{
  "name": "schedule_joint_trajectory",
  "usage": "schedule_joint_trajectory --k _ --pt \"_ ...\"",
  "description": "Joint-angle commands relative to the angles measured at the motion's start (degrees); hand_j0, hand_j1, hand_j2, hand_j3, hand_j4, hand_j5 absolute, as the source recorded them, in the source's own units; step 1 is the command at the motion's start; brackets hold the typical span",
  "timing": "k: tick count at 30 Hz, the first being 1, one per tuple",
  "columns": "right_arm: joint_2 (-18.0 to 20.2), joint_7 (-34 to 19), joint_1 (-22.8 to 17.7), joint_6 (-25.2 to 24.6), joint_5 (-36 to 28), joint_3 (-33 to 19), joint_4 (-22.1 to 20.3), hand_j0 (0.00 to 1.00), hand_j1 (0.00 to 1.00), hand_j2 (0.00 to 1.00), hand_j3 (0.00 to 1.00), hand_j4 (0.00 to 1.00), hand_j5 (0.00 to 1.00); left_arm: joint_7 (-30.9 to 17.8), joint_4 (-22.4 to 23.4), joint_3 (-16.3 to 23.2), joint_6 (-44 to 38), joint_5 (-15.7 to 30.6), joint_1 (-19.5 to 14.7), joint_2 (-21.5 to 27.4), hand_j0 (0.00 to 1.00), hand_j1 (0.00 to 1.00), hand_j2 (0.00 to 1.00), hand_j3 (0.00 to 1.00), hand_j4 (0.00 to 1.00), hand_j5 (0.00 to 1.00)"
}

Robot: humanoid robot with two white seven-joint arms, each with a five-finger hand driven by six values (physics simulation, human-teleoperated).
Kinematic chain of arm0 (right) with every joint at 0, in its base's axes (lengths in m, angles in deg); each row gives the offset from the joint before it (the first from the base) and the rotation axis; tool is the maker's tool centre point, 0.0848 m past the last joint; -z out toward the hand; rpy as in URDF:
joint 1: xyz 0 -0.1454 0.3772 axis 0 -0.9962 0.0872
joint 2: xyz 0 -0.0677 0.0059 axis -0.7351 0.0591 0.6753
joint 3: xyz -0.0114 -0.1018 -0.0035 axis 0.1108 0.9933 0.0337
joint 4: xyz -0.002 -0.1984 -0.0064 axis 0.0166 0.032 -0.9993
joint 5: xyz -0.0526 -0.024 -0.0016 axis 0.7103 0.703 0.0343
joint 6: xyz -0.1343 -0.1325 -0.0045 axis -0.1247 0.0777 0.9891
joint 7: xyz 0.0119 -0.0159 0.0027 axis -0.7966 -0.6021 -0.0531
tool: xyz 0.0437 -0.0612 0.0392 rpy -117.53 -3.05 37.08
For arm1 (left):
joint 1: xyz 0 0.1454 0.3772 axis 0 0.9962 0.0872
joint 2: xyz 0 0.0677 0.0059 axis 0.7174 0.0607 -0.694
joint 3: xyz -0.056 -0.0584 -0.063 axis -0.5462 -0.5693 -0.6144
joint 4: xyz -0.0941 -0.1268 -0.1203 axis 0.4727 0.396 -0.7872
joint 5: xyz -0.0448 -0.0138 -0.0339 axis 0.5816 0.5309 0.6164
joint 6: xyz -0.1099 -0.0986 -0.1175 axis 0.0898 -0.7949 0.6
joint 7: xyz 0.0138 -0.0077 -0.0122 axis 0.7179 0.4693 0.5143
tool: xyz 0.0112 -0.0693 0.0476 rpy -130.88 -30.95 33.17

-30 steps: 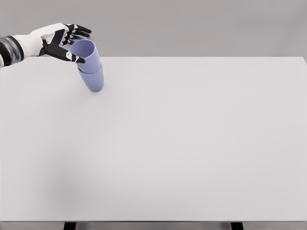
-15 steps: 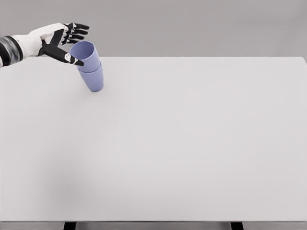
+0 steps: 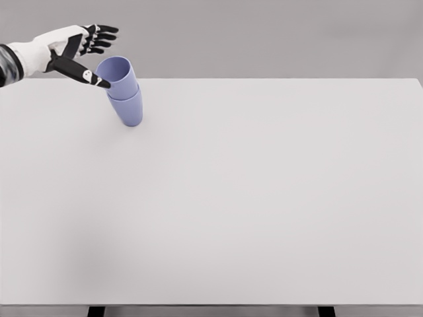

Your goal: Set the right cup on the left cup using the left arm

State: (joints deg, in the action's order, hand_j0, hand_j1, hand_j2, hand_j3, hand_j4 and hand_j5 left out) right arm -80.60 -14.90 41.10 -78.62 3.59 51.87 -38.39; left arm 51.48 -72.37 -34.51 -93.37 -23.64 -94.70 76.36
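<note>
Now the top cup (image 3: 116, 74) sits nested in the lower cup (image 3: 131, 110) at the table's (image 3: 264, 198) far left, the stack leaning. My left hand (image 3: 73, 49) hangs beside the rim, fingers spread, holding nothing. Both look light, stiff, smooth plastic, easily toppled; I'd grip around the wall below the rim.

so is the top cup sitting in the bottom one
Yes. The top cup is nested in the bottom cup; left hand open beside it.
</note>
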Motion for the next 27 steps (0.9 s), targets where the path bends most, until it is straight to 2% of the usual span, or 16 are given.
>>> schedule_joint_trajectory --k 1,7,15,19,21,22,23,25,27 --pt "0.01 0.00 0.00 0.00 -0.01 0.00 0.01 1.00 1.00 1.00 1.00 1.00 1.00 0.01 -0.58 -0.17 0.05 0.31 0.00 1.03 1.00 1.00 1.00 1.00 1.00 1.00" --pt "0.01 0.00 0.00 0.00 -0.01 0.00 0.01 1.00 1.00 1.00 1.00 1.00 1.00 0.01 -2.69 -1.84 0.05 0.67 1.14 4.28 1.00 1.00 1.00 1.00 1.00 1.00" --pt "0.01 0.00 0.00 0.00 -0.01 0.00 0.01 1.00 1.00 1.00 1.00 1.00 1.00 0.01 -6.21 -10.63 0.05 1.90 10.02 9.29 1.00 1.00 1.00 1.00 1.00 1.00" --pt "0.01 0.00 0.00 0.00 -0.01 0.00 0.01 1.00 1.00 1.00 1.00 1.00 1.00 0.01 -9.90 -15.72 3.82 3.30 17.75 9.38 1.00 1.00 1.00 1.00 1.00 1.00" --pt "0.01 0.00 0.00 0.00 -0.01 0.00 0.01 1.00 1.00 1.00 1.00 1.00 1.00 0.01 -13.68 -20.56 8.92 4.36 24.16 9.90 1.00 1.00 1.00 1.00 1.00 1.00" --pt "0.01 0.00 0.00 0.00 -0.01 0.00 0.01 1.00 1.00 1.00 1.00 1.00 1.00 0.01 -14.38 -21.87 9.80 4.36 25.57 9.99 1.00 1.00 1.00 1.00 1.00 1.00" --pt "0.01 0.00 0.00 0.00 -0.01 0.00 0.01 1.00 1.00 1.00 1.00 1.00 1.00 0.01 -15.96 -24.86 12.08 4.36 29.08 9.90 1.00 1.00 1.00 1.00 1.00 1.00" --pt "0.01 0.00 0.00 0.00 -0.01 0.00 0.01 1.00 1.00 1.00 1.00 1.00 1.00 0.01 -17.81 -27.15 18.32 4.18 33.22 9.90 1.00 1.00 1.00 1.00 1.00 1.00" --pt "0.01 0.00 0.00 0.00 -0.01 0.00 0.01 1.00 1.00 1.00 1.00 1.00 1.00 0.01 -17.72 -27.50 22.98 4.09 34.80 9.73 1.00 1.00 1.00 1.00 1.00 1.00"
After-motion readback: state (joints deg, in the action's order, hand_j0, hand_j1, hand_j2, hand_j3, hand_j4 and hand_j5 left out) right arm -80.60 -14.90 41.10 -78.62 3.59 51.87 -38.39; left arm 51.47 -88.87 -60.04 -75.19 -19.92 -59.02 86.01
